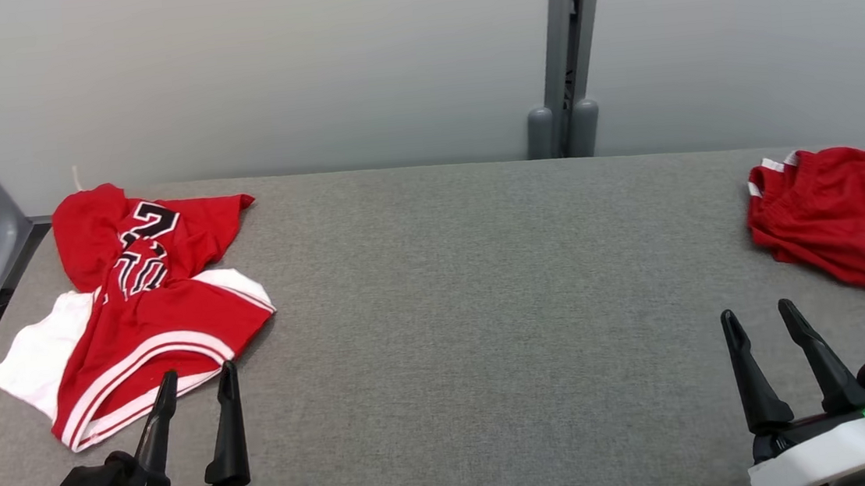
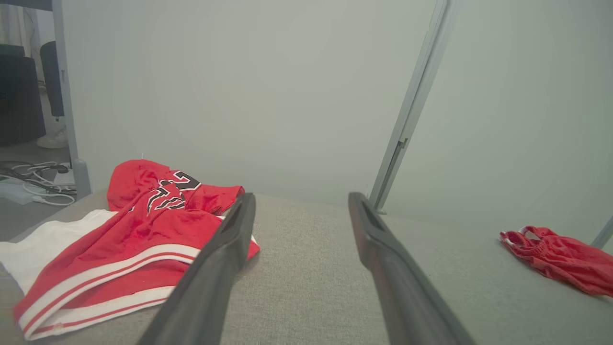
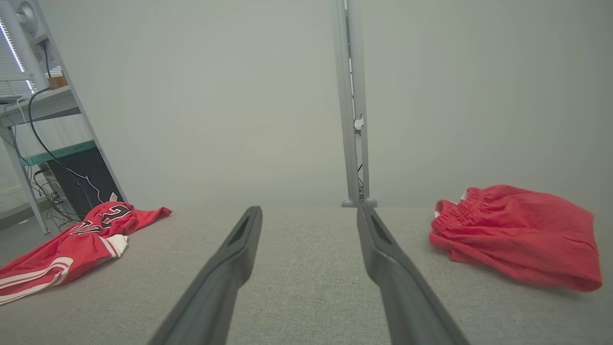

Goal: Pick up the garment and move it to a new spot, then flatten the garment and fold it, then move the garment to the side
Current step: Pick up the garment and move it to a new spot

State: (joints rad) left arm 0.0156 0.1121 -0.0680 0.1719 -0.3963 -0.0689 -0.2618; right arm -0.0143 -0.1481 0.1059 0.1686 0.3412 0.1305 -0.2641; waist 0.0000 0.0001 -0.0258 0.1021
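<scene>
Left claw [image 1: 198,369] sits at the near left of the grey table [image 1: 470,310], both dark fingers spread wide with nothing between them. Right claw [image 1: 757,309] sits at the near right, likewise spread and empty. Both point away from the robot, a waiting pose as I read it, with no grasp begun. The red jersey [image 1: 148,299] lies crumpled at the table's left end, its black-and-white number twisted and its white-striped hem toward the robot. The left claw's tips are just at that hem, but raised above the cloth, not touching it. A white garment [image 1: 35,356] lies partly under the jersey and pokes out on its left side. The red shorts [image 1: 845,215] lie bunched at the far right edge, near the right claw but apart from it. Judgement: the jersey is the garment to pick up, since the left claw is lined up with it. The wide bare middle of the table would then be the new spot for flattening. Containers: none on the table, and all the cloth lies loose on the surface. Risk: the white garment may lift together with the jersey.
</scene>
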